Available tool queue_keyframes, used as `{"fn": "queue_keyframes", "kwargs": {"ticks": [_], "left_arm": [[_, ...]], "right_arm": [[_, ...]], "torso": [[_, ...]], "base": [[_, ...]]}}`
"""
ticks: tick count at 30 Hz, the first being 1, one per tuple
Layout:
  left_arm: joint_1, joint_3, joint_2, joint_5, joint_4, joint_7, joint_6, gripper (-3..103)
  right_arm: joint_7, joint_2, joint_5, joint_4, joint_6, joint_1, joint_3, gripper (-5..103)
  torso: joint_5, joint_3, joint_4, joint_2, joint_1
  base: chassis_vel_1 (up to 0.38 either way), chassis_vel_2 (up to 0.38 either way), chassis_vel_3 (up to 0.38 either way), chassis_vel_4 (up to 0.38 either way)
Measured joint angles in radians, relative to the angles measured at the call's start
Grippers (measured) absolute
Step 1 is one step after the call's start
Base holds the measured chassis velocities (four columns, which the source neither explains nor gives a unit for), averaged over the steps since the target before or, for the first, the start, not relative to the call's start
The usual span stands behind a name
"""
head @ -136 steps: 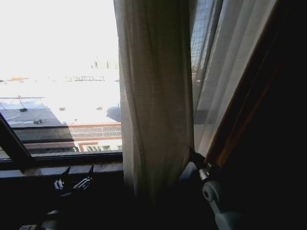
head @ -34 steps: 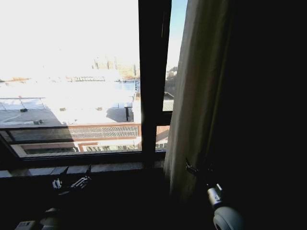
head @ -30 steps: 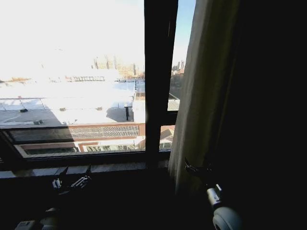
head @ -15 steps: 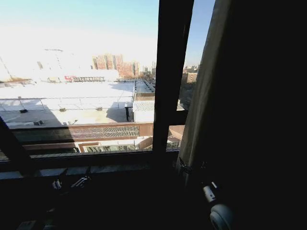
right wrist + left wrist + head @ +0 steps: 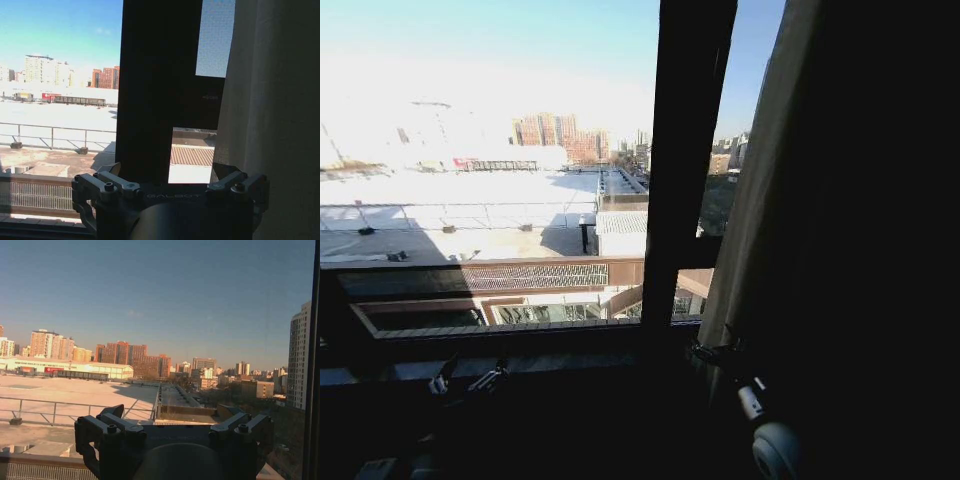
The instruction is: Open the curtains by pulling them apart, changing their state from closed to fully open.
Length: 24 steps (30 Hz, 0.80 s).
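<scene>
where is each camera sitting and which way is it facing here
Head view: on the robot's head, facing the window frame bar and curtain; left hand low by the sill, right hand at the curtain's edge.
Left wrist view: on the left wrist, looking out over rooftops; the left hand shows, open.
Right wrist view: on the right wrist, facing the bar and curtain; the right hand shows, open.
Shared: head and right wrist views both show bar and curtain.

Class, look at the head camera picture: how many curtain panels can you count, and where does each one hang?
1. A curtain panel hangs right of the dark window frame bar, beside the right gripper. A second may be hidden beyond the picture's left edge.
</scene>
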Motion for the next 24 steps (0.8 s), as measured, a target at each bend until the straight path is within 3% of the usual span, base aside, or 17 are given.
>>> {"fn": "queue_keyframes", "kwargs": {"ticks": [5, 14, 24], "left_arm": [[0.005, 0.000, -0.004, 0.000, 0.000, -0.001, 0.001, 100], [0.017, -0.005, -0.010, 0.004, -0.013, -0.003, 0.003, 100], [0.015, -0.003, -0.011, 0.005, -0.024, -0.021, 0.015, 100]], "right_arm": [[0.078, -0.013, 0.081, -0.069, -0.029, 0.058, 0.033, 100], [0.163, -0.032, 0.102, -0.204, -0.032, 0.166, 0.086, 100], [0.184, -0.043, 0.131, -0.313, -0.033, 0.308, 0.064, 100]], "torso": [[0.0005, 0.000, 0.0000, 0.000, 0.000], [-0.0001, -0.001, 0.0000, 0.001, -0.002], [0.0003, 0.000, 0.0000, 0.000, -0.001]], "base": [[-0.076, 0.043, 0.086, -0.047], [0.010, -0.008, -0.019, 0.007], [0.000, 0.000, 0.000, 0.000]]}}
